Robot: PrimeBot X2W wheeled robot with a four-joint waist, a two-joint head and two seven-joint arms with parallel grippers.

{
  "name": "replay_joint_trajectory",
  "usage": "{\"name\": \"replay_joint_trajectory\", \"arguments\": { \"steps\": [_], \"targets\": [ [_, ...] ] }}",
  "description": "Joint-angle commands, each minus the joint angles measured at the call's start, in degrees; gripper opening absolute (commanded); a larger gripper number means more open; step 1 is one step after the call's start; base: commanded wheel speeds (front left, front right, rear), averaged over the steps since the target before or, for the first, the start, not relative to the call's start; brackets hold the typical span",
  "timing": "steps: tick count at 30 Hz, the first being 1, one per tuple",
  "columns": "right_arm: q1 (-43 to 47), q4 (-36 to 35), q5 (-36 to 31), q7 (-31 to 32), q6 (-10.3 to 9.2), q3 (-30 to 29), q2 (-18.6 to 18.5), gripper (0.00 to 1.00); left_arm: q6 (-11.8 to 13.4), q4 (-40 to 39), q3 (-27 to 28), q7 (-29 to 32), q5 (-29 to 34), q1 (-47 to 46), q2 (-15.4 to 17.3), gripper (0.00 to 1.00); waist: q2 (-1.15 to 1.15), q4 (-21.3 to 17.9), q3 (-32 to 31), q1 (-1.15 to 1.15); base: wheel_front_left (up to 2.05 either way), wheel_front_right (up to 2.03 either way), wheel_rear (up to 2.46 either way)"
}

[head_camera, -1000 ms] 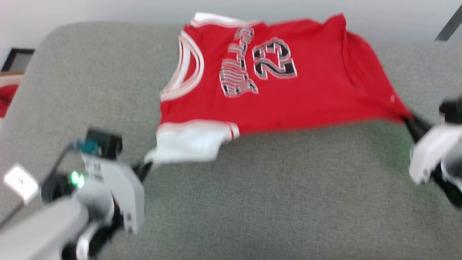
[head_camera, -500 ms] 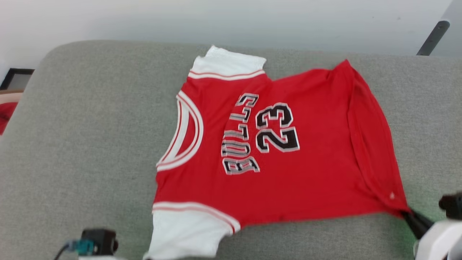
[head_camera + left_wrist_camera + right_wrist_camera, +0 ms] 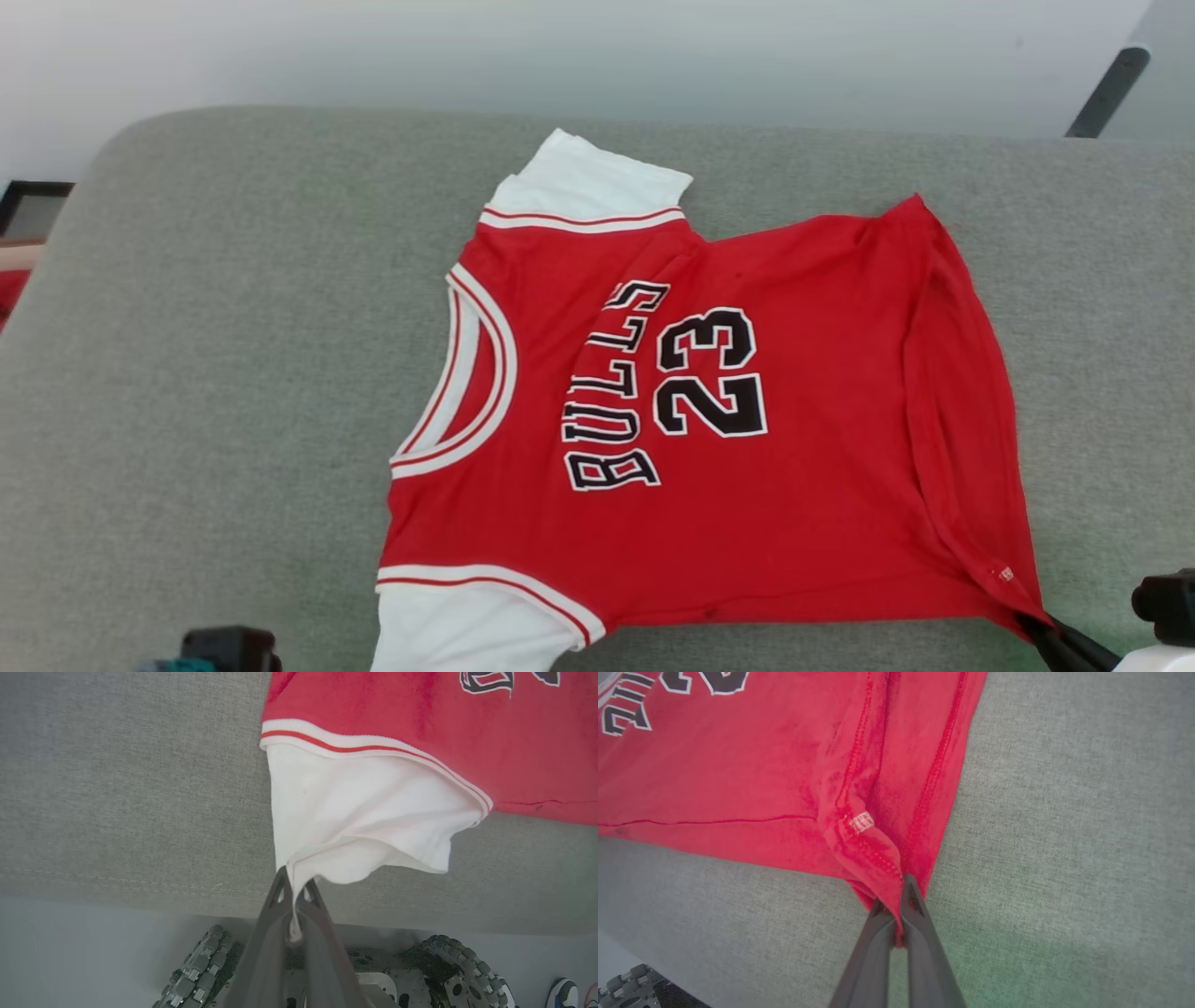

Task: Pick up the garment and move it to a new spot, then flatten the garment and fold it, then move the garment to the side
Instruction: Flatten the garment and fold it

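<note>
**Spread on the grey cushion (image 3: pixel 215 373): the garment (image 3: pixel 803 504), pinched at two corners**

The garment lies chest-up. The left gripper (image 3: pixel 293 886) is clamped on its near white sleeve (image 3: pixel 355 812), the right gripper (image 3: pixel 896 900) on its red hem corner (image 3: pixel 878 858).

The left end effector (image 3: pixel 294 886) was clamped tight, its two long dark fingers (image 3: pixel 275 914) pressed together on the hem of the garment's (image 3: pixel 364 812) white sleeve, just inside the near edge of the grey cushion (image 3: pixel 117 812). The right end effector (image 3: pixel 899 896) was likewise closed, its tips pinching the garment's red bottom corner. In the head view its dark fingers (image 3: pixel 1064 644) sat at the lower right, pointing up-left.
</note>
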Motion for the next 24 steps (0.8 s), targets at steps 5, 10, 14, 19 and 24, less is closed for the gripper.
{"name": "replay_joint_trajectory", "arguments": {
  "steps": [5, 10, 14, 19, 24],
  "targets": [
    [0.79, -4.74, 1.17, 3.21, -0.06, -2.4, 0.63, 0.0, 3.39, -4.27, 1.02, 0.82, 2.41, -2.85, 3.76, 0.0, 0.0, -1.74, 0.56, 0.0, 0.0, 0.0, 0.0],
    [-2.43, -7.49, 0.84, 6.04, -0.06, -3.76, 1.69, 0.0, 3.79, -6.95, 1.4, 4.31, 6.17, -8.5, 8.01, 0.0, 0.0, -3.07, 1.1, 0.0, 0.0, 0.0, 0.0],
    [-6.93, -7.21, -0.25, 8.45, -0.06, -3.67, 2.16, 0.0, 0.99, -6.1, 1.29, 8.76, 10.49, -15.45, 10.05, 0.0, 0.0, -3.87, 1.67, 0.0, 0.0, 0.0, 0.0],
    [-13.63, -5.12, -1.57, 10.66, -0.06, -3.61, 3.32, 0.0, -5.25, -1.18, 0.69, 15.07, 15.2, -24.92, 7.75, 0.0, 0.0, -4.17, 2.97, 0.0, 0.0, 0.0, 0.0],
    [-20.0, -1.3, -3.36, 11.88, -0.06, -3.2, 4.35, 0.0, -12.16, 7.6, -0.9, 20.12, 19.48, -33.35, 3.24, 0.0, 0.0, -4.41, 4.89, 0.0, 0.0, 0.0, 0.0]
  ]
}}
